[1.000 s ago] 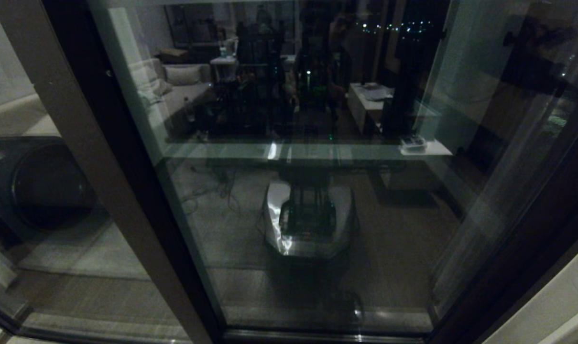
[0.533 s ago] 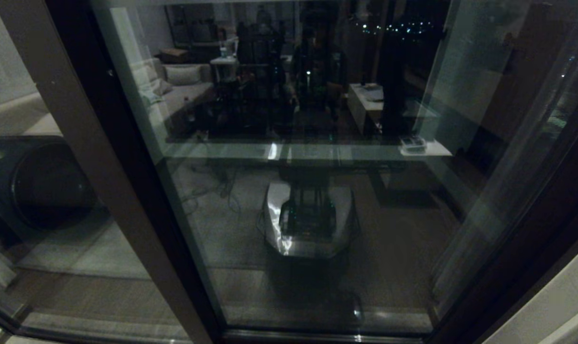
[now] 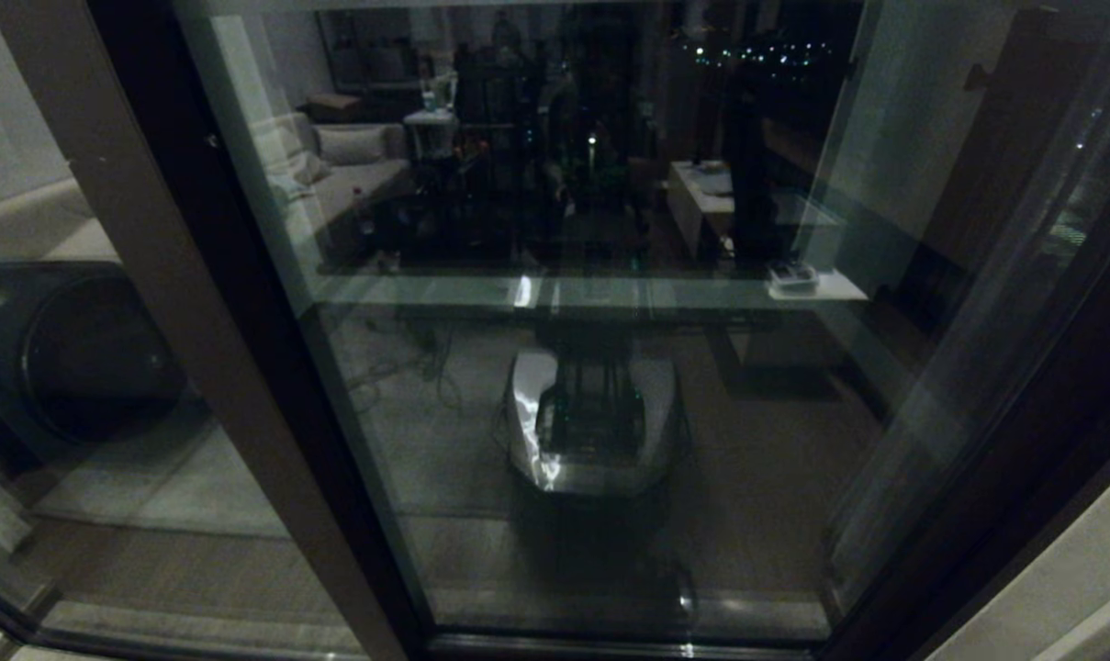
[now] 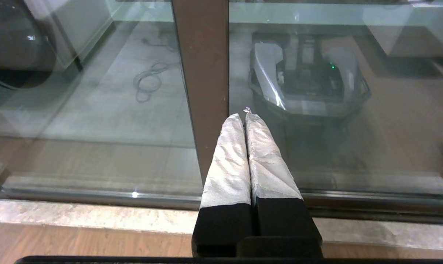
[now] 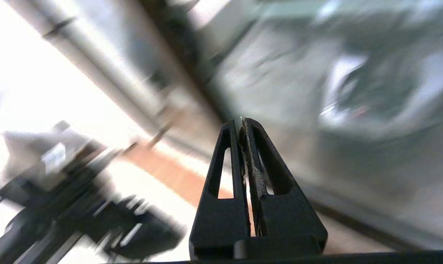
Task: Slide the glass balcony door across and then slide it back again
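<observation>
Left hand (image 4: 246, 116) parked low by the sill (image 4: 96, 216), fingers pressed together, nothing between them. It points at a brown stile (image 4: 203, 73) just ahead of its tips, not touching that I can tell; idle, likely kept out of the way since one arm can do the sliding.

Glass balcony door (image 3: 591, 367) fills the middle of the head view, well ahead of both hands and standing across the opening, dark frame on both sides. Pane reflects the room and the robot's base, so the handle slot is too dim to pick out here.

Right hand (image 5: 243, 123) in its wrist view, fingers together, gripping nothing. Background is streaked with blur, so the arm looks to be mid-swing; glass and dark frame lie ahead of the tips, floor and sill off to one side. Neither hand shows in the head view. Judgement: no contact with the door at this moment, whichever stage of the sliding this is.
</observation>
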Available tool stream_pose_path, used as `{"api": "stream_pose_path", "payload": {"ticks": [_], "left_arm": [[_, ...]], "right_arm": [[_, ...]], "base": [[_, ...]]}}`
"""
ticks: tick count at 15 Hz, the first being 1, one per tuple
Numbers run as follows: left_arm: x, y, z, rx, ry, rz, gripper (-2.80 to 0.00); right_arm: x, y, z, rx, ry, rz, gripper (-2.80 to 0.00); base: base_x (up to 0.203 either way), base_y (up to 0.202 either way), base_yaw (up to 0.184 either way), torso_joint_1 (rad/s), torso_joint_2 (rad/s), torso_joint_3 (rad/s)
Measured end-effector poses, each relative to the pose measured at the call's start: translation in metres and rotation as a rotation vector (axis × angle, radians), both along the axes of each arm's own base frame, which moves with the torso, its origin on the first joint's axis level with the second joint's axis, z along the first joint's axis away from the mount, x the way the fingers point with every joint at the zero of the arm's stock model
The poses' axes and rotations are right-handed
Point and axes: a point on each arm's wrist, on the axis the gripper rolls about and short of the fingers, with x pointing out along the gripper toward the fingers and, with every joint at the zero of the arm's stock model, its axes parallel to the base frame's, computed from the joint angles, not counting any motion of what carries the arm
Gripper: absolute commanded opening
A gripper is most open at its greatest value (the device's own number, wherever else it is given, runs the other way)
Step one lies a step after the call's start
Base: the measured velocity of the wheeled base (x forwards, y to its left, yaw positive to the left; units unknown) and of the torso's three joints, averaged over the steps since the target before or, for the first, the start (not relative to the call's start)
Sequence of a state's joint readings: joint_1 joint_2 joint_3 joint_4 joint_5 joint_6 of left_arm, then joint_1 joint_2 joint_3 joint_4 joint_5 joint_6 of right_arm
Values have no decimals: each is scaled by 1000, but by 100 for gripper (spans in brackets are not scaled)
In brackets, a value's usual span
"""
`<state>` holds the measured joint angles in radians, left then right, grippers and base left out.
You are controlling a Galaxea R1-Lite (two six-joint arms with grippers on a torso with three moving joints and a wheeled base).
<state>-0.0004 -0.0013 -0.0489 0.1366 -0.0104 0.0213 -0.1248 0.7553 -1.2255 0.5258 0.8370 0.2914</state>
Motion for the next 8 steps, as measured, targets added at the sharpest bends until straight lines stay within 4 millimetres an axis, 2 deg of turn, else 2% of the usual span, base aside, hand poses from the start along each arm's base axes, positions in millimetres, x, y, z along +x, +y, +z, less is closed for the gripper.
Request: {"api": "stream_pose_path", "payload": {"ticks": [4,6,8], "left_arm": [[0,0,0,0,0,0,-280],[0,0,0,0,0,-1,-280],[0,0,0,0,0,-1,-280]], "right_arm": [[-82,5,-20,8,-13,60,-280],[-121,6,-40,-1,-33,59,-280],[-156,5,-69,-32,-38,29,-280]], "base": [[0,0,0,0,0,0],[0,0,0,0,0,0],[0,0,0,0,0,0]]}}
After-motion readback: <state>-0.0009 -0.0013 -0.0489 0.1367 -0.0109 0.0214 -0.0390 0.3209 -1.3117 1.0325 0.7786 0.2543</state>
